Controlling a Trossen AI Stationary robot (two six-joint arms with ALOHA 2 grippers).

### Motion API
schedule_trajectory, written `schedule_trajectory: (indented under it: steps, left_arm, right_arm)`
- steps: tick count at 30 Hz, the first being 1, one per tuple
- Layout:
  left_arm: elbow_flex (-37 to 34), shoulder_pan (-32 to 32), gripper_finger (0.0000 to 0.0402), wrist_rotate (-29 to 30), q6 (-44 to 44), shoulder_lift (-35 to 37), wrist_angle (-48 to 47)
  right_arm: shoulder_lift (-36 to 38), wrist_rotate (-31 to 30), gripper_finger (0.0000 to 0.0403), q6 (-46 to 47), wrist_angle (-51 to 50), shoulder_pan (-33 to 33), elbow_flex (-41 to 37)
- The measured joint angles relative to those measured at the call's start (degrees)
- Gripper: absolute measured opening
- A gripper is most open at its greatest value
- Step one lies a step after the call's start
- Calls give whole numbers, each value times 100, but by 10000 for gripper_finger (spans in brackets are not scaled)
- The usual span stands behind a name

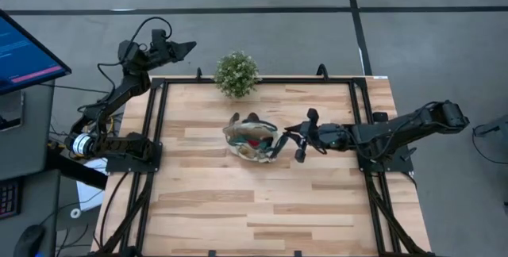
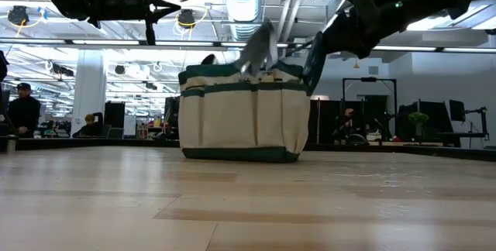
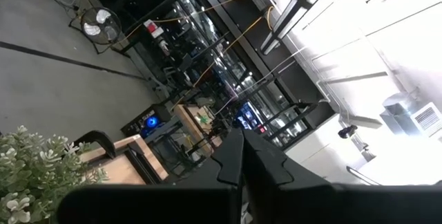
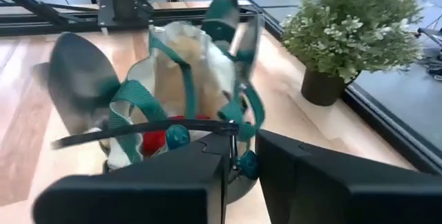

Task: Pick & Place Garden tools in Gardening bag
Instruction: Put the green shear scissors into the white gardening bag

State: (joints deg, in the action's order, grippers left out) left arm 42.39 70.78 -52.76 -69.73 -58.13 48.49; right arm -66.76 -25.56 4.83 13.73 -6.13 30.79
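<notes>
The beige gardening bag (image 1: 250,140) with teal trim stands at the table's middle. A silver trowel blade (image 2: 260,48) sticks up out of it. A second blade (image 4: 79,86), the red glove (image 4: 162,140) and the teal shear handles (image 4: 177,135) show inside. My right gripper (image 1: 284,143) is at the bag's right end, its fingers nearly together on a dark garden tool. My left gripper (image 1: 187,48) is shut and empty, raised beyond the table's far left corner. My right gripper has a dark garden tool at the bag's right end between its two fingertips, in a narrow gap. The fingers come roughly level from the table's right side. The bag's bottom rests on the table (image 2: 240,155). Which tool it is, I cannot tell.
A bushy green potted plant (image 1: 236,73) stands at the table's far edge, just behind the bag. Bare wooden table lies in front of the bag (image 1: 262,209). Black frame rails (image 1: 361,130) run along the table's sides.
</notes>
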Motion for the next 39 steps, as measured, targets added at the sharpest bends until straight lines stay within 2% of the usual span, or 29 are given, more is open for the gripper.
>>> schedule_trajectory:
  steps: [6, 10, 17, 21, 30, 35, 39]
  left_arm:
    - [0, 2, 8, -1, 0, 0, 0]
    - [0, 2, 8, -1, 0, 0, 2]
    - [0, 0, 8, -4, 0, 0, 2]
    - [0, 0, 8, -27, 0, 2, 4]
    - [0, 2, 8, -43, -15, 2, 2]
    - [0, 0, 8, -45, -17, 2, 4]
    - [0, 0, 8, -102, -17, 2, 3]
  right_arm:
    - [-9, -189, 52, 325, -6, -61, 0]
    - [-20, -274, 42, 321, -3, -120, 0]
    - [-762, 83, 42, 343, 793, -221, 2]
    - [-1163, 175, 56, 246, 1225, -216, 120]
    - [-1406, 326, 54, -801, 567, -324, 1077]
    - [-1673, 328, 53, -727, 166, -316, 1283]
    - [-2061, 289, 53, -476, 243, -350, 1291]
